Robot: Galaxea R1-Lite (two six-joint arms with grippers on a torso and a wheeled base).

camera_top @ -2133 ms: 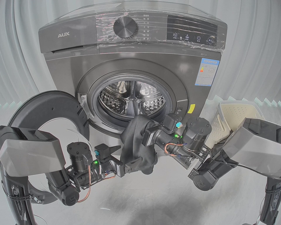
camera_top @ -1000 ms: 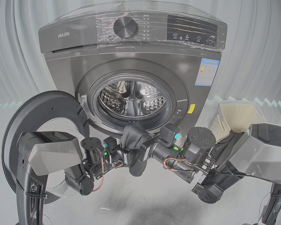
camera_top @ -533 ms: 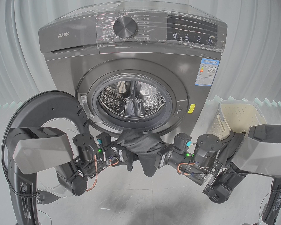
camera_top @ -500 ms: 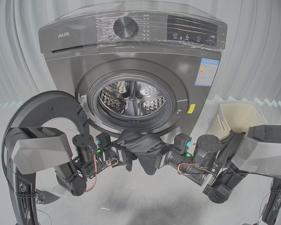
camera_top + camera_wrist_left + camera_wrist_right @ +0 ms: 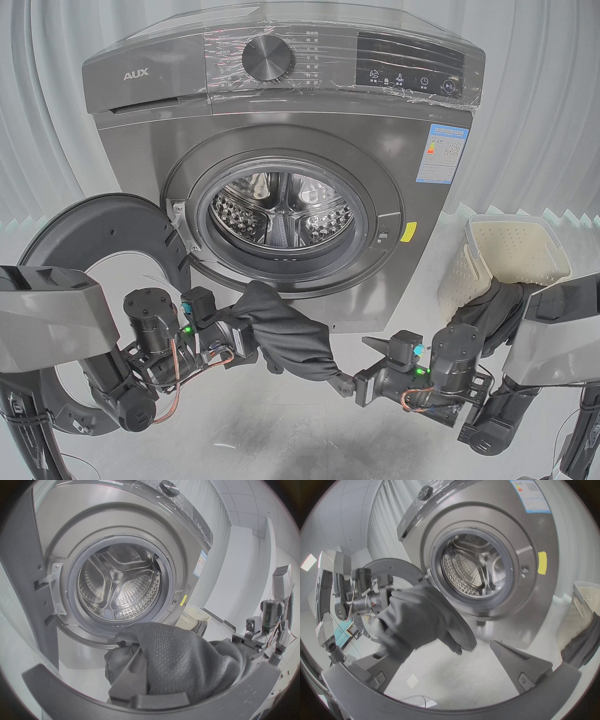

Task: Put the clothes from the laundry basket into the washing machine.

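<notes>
- Head view, far left: the round door (image 5: 94, 225) of the washing machine (image 5: 156, 144) stands swung open, at about 8 o'clock from the drum (image 5: 281, 212) opening.
- Left gripper (image 5: 249, 332) sits just beside the door's inner edge, at about 7 o'clock from the opening. It pinches the upper end of a dark garment (image 5: 287, 340), and its fingers are buried in the bunched cloth.
- In the left wrist view the same cloth (image 5: 184, 661) is heaped over that gripper, with the bare metal drum (image 5: 118, 586) behind it.
- The dark garment hangs outside the machine at 6 o'clock, below the lip of the opening. It sags from the left gripper down toward 4 o'clock, and its tapering end reaches the right gripper.
- Right gripper (image 5: 357, 362) is low, at about 5 o'clock from the opening, with its pincer spread wide. In the right wrist view one finger lies under the garment's (image 5: 418, 617) lower edge, and the other finger (image 5: 515, 661) stands bare and well apart from the cloth.
- Laundry basket (image 5: 525, 247), cream and perforated, stands on the floor at 3 o'clock from the machine's lower corner.
- A second dark cloth (image 5: 494, 306) is draped over the basket's near rim at about 7 o'clock.
</notes>
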